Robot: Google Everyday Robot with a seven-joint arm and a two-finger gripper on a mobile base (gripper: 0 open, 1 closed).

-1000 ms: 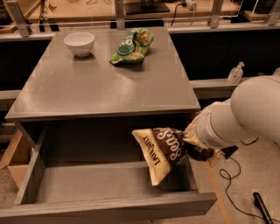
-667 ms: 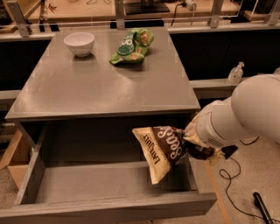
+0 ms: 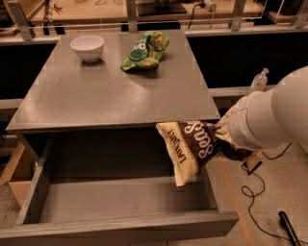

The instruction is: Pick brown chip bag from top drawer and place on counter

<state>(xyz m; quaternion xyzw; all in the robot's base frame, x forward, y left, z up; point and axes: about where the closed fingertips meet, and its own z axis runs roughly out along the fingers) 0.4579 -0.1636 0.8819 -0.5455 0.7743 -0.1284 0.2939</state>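
Observation:
The brown chip bag hangs in the air at the right end of the open top drawer, its top level with the counter's front edge and its lower cream end over the inside of the drawer, just left of its right wall. My gripper is at the bag's right end, shut on it, mostly hidden behind my white arm. The grey counter lies above and behind the drawer. The inside of the drawer shows nothing else.
A white bowl and a green chip bag sit at the back of the counter. A wooden bench with metal posts runs behind. A clear bottle, floor cables and a cardboard box flank the table.
The brown chip bag has risen out of the drawer and moved slightly right with my gripper. The bowl and the green bag have not moved.

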